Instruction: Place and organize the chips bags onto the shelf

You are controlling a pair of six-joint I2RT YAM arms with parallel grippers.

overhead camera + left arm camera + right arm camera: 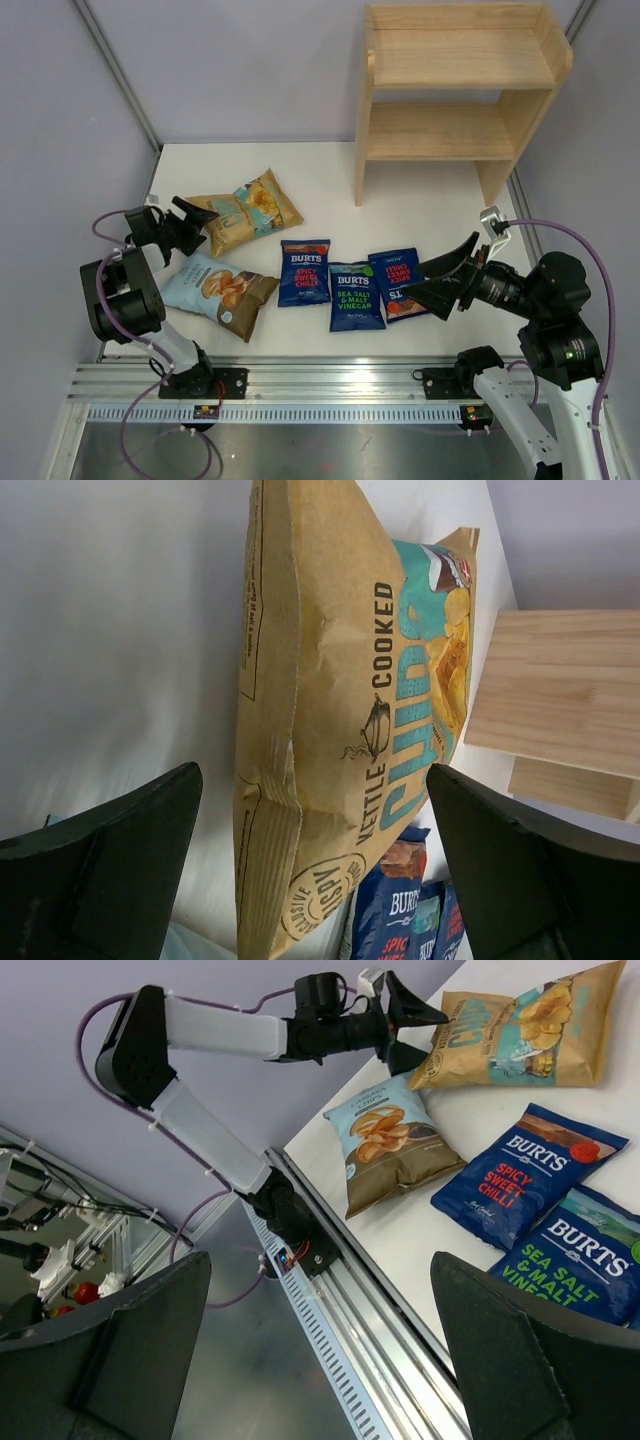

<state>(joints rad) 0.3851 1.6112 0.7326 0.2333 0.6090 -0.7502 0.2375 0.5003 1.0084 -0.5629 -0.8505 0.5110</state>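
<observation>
The wooden shelf [455, 90] stands well beyond my right claw [430, 280], which gapes wide by the rightmost BURTS bag [398, 283]. All five chips bags [304, 272] lie on the table [300, 170]. My left claw [200, 222] is spread too, with the tan kettle-cooked bag [340, 710] just ahead between its fingers, ungripped.

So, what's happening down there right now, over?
Left claw open, at the tan Kettle Cooked bag's end. Right claw open, beside the rightmost Burts bag. Shelf holds no bags yet. Nothing blocking.
</observation>
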